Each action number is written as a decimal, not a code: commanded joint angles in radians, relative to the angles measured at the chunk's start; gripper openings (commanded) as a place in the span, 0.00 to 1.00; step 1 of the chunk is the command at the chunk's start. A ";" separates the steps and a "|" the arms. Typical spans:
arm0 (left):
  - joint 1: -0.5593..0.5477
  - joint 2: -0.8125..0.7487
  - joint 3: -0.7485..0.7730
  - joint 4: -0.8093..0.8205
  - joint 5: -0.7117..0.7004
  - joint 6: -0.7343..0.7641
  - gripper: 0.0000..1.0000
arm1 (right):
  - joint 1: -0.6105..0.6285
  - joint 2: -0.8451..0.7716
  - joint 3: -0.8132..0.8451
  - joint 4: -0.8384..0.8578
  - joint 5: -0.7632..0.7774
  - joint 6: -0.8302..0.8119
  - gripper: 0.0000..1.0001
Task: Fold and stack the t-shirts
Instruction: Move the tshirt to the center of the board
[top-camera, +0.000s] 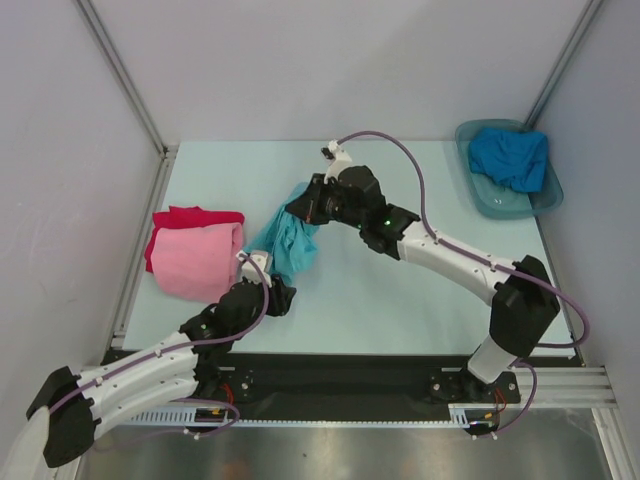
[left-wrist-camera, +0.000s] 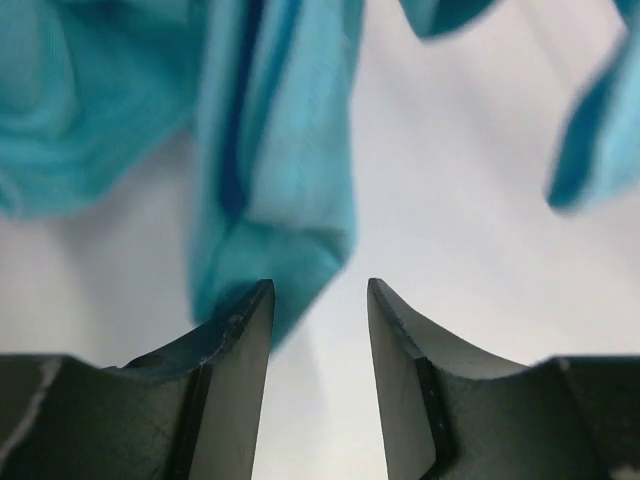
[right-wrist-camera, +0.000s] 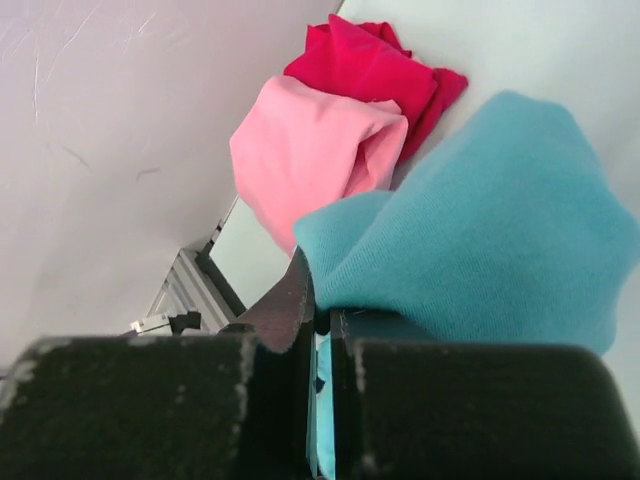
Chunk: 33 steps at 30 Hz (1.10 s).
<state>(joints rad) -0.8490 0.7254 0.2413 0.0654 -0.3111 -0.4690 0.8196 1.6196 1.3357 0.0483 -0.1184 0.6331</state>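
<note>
R gripper (top-camera: 303, 205) pressed shut, pinching soft turquoise cotton t-shirt (top-camera: 292, 245), which hangs above mid-table. L gripper (top-camera: 283, 296) at shirt's near end, jaws spread, nothing between; cloth edge just beyond them. Folded pink cotton t-shirt (top-camera: 195, 262) at left, overlapping red cotton t-shirt (top-camera: 190, 217). Deeper blue t-shirt (top-camera: 510, 158) crumpled in grey translucent plastic tub (top-camera: 487, 200), far right.

We see only an edge of the red shirt (top-camera: 195, 215) beneath the pink shirt (top-camera: 200, 262). The turquoise shirt (left-wrist-camera: 280, 150) looks blurred, cropped above.
</note>
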 joint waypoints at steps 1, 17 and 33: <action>-0.005 -0.018 0.004 0.028 -0.008 0.009 0.48 | -0.034 0.025 0.080 0.009 0.004 -0.045 0.00; -0.005 -0.012 0.007 0.028 -0.006 0.007 0.49 | -0.280 0.043 -0.296 0.002 0.111 -0.021 0.08; -0.005 -0.006 0.007 0.028 -0.014 0.004 0.49 | -0.324 -0.193 -0.306 -0.123 0.195 -0.053 1.00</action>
<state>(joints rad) -0.8490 0.7200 0.2413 0.0654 -0.3111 -0.4690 0.4843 1.4853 1.0225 -0.0509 0.0502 0.5926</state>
